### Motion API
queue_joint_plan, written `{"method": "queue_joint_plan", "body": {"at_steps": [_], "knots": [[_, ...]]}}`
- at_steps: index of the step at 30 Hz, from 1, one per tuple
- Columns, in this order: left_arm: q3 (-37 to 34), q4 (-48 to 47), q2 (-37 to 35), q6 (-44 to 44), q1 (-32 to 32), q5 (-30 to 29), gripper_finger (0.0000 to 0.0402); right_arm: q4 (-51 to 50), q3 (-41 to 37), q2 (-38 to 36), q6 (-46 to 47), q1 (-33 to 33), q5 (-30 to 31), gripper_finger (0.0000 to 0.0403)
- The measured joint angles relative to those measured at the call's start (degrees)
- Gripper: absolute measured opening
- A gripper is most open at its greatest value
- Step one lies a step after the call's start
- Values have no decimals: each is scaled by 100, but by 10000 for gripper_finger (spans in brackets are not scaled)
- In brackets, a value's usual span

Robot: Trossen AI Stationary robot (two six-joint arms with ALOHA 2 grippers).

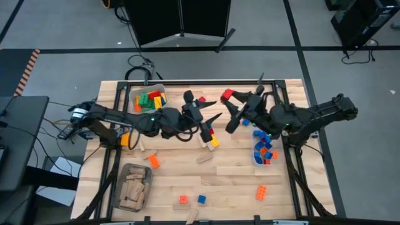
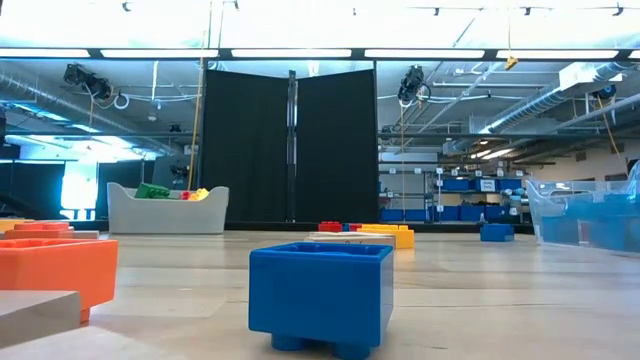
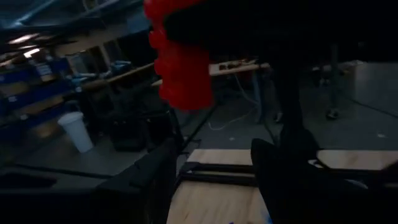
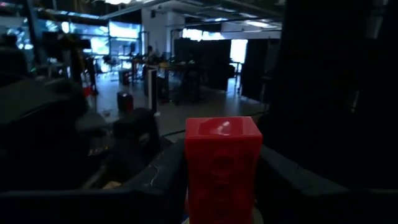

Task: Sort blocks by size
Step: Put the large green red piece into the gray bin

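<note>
My right gripper (image 1: 232,99) is raised over the table's far middle, shut on a red studded block (image 1: 226,94) that shows in the lower middle of the right wrist view (image 4: 222,168). My left gripper (image 1: 209,115) faces it from the left, open with nothing between its fingers (image 3: 211,186). In its wrist view the red block (image 3: 180,62) hangs ahead and higher up. Loose blocks lie on the table: a yellow, red and blue cluster (image 1: 212,139), orange ones (image 1: 154,161) (image 1: 261,192), and a blue one (image 1: 202,199). Neither gripper shows in the low view. My right gripper pinches the red block between its two fingers, one on each of two opposite sides (image 4: 189,186). The fingers reach level from the table's right side. The block is lifted clear of the table, and its free end (image 4: 222,127) sticks out past the fingertips.
A grey bin (image 1: 150,99) with green, yellow and red blocks stands at the far left. A clear bin (image 1: 262,150) on the right holds blue and orange ones. A bin of wooden pieces (image 1: 134,186) sits near left. Wooden pieces (image 1: 232,170) lie mid-table.
</note>
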Motion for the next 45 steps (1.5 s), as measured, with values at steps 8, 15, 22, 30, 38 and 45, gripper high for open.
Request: {"method": "queue_joint_plan", "body": {"at_steps": [8,15,22,30,38,45], "knots": [[0,372,152,-3,96,-373,213,73,0,330,269,-85,-430,156],[-2,527,149,248,137,-214,213,110,0,342,457,-143,-673,156],[0,601,149,1009,109,-120,213,-92,0,345,887,-266,-1151,157],[7,392,132,966,113,-246,136,-23,-4,340,881,-373,-1276,161],[7,372,132,999,107,-359,136,-30,-9,340,903,-424,-1291,164],[4,286,149,1020,95,-667,102,-30,-9,287,1038,-422,-951,207]]}}
